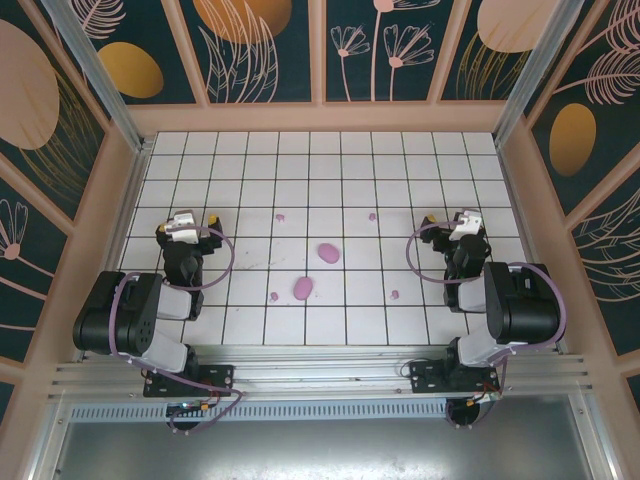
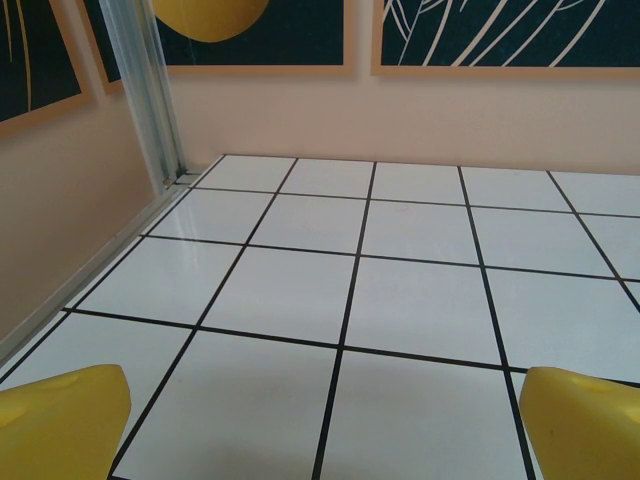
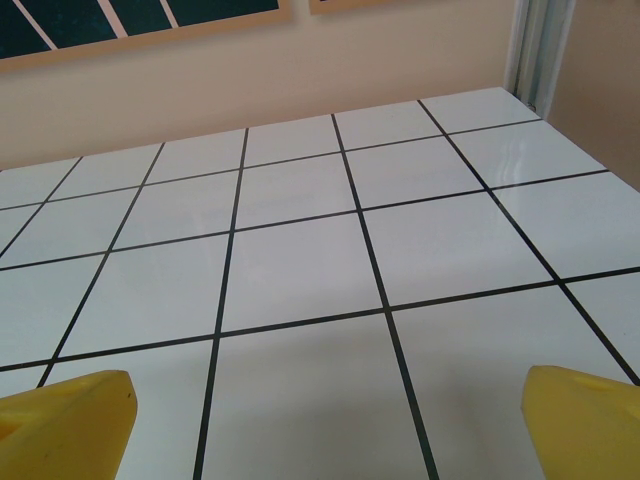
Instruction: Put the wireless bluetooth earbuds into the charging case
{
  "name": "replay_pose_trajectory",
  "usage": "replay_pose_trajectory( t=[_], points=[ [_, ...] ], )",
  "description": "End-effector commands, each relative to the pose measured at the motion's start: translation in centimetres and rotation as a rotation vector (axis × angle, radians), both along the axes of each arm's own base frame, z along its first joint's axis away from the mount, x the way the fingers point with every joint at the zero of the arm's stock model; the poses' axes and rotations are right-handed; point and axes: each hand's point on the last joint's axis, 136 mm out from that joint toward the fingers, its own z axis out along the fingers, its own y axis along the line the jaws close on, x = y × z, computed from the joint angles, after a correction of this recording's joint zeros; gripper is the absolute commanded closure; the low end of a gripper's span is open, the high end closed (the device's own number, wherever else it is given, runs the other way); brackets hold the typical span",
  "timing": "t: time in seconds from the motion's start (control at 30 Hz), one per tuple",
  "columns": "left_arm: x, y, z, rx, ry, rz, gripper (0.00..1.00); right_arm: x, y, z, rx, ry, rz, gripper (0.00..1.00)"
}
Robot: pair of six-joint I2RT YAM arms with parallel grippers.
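Your left gripper (image 1: pixel 196 224) and right gripper (image 1: pixel 449 222) both have jaws spread wide, parked near the side walls (image 1: pixel 118 205). The four earbuds (image 1: pixel 274 296) are scattered mid-table around two pink ovals (image 1: pixel 328 253), with open tile between. They're too tiny to make out any detail.

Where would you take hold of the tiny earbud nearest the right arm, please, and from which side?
Probably across the short width of the earbud, coming straight down from above. It lies low on the tiled table, apart from everything else, so a sideways approach offers little purchase. The open right gripper is closest.
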Motion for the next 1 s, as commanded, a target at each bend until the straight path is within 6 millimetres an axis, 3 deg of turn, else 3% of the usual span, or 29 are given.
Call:
replay_pose_trajectory(
  t=[0.0,0.23,0.4,0.5,0.57,0.67,0.77,0.87,0.97],
  points=[
    [0.3,0.2,1.2,-0.020,-0.049,0.004,0.01,0.5,0.2,1.3,-0.012,-0.051,0.017,0.01],
    [0.8,0.4,1.0,-0.037,-0.033,-0.009,0.01,0.7,0.9,1.4,-0.020,-0.047,0.057,0.01],
    [0.8,1.1,1.5,-0.047,-0.033,0.035,0.01,0.6,0.6,3.0,-0.043,-0.050,-0.006,0.02],
    [1.2,2.9,2.5,-0.091,0.035,0.156,0.01,1.0,0.0,3.7,0.045,0.066,-0.099,0.03],
    [1.2,3.1,3.4,-0.145,0.055,0.178,0.01,0.9,0.0,4.0,0.083,0.149,-0.139,0.04],
    [0.5,3.4,3.0,-0.279,0.152,0.236,0.01,-0.4,1.9,4.1,0.165,0.255,-0.146,0.05],
    [0.3,2.9,3.0,-0.335,0.252,0.246,0.02,-2.9,5.5,4.9,0.190,0.304,-0.117,0.10],
    [-0.6,2.3,2.5,-0.398,0.339,0.251,0.02,-6.0,9.4,5.3,0.226,0.362,-0.086,0.15],
    [-1.7,0.8,1.6,-0.471,0.444,0.206,0.01,-9.7,12.1,3.8,0.250,0.501,-0.127,0.15]
  ],
)
